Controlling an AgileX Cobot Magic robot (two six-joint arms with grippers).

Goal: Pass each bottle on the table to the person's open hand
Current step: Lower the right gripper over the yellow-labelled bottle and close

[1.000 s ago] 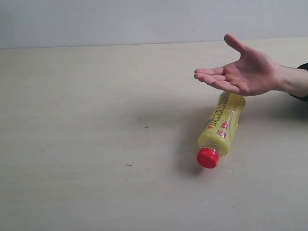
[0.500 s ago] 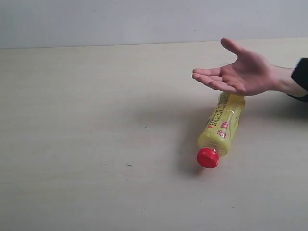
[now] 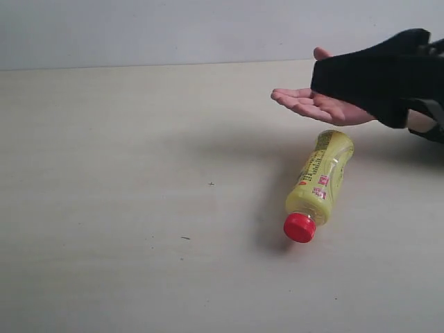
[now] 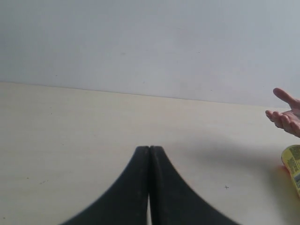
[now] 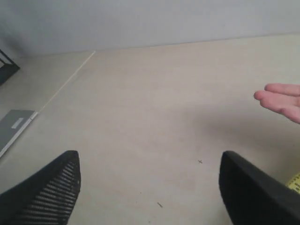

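Bottle (image 3: 319, 182): one, yellow, red-capped, on its side on table (image 3: 139, 208) just below one open hand (image 3: 312, 105). Right gripper (image 5: 149, 159) spread wide, empty, near hand; left gripper (image 4: 150, 150) pinched tight.

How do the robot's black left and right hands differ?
The black left hand is shut, fingers pressed together; the black right hand is open, fingers far apart. The exterior view shows no left hand, while a black arm part, likely the right one, overlaps the person's bare open palm. Both hold nothing.
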